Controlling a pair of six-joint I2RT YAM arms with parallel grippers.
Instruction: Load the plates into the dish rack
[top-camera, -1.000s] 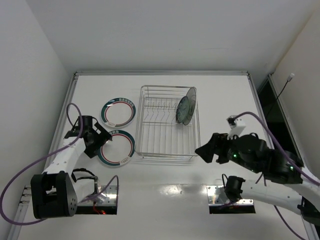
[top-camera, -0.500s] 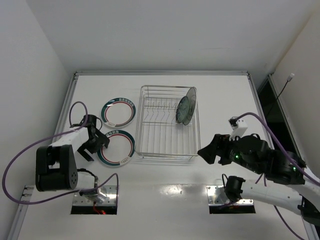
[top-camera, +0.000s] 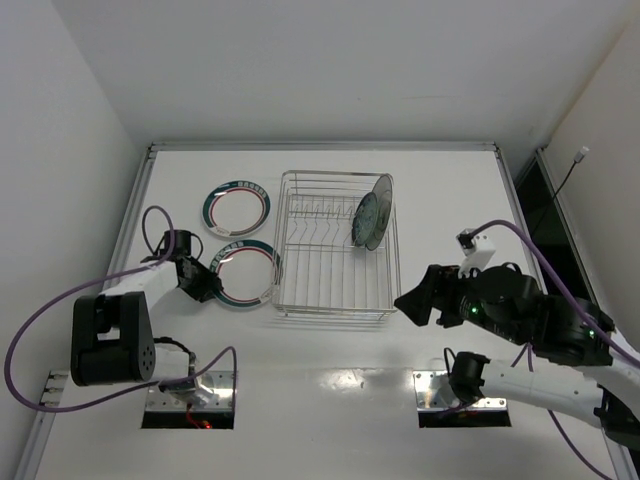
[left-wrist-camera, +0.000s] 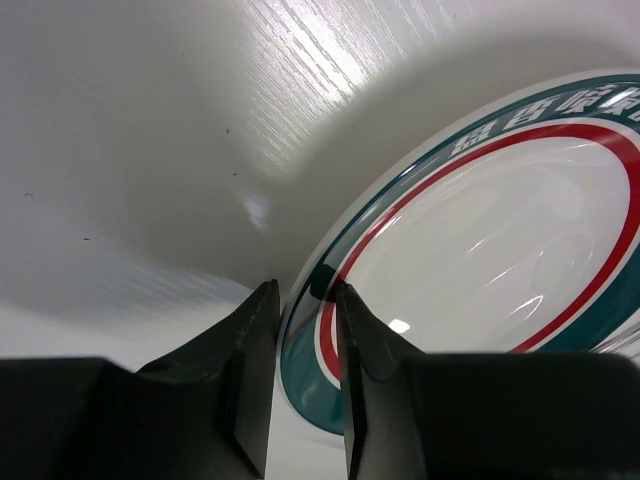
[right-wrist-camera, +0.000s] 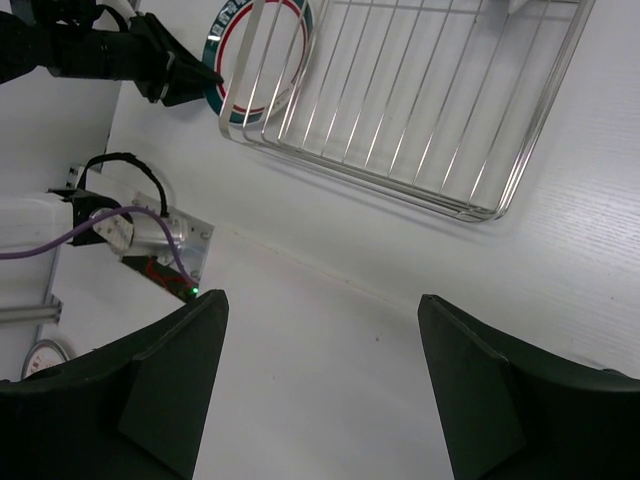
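White table (top-camera: 330, 360): left jaws pinch near plate (top-camera: 250, 278) rim beside rack (top-camera: 320, 272); right jaws spread.

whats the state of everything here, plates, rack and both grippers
left gripper: shut on the near white plate's rim
right gripper: open, holding nothing
near white plate: held by its rim, at the rack's left side, not loaded
far white plate: lying flat on the table, not loaded
teal plate: standing on edge in the rack
dish rack: holds two plates
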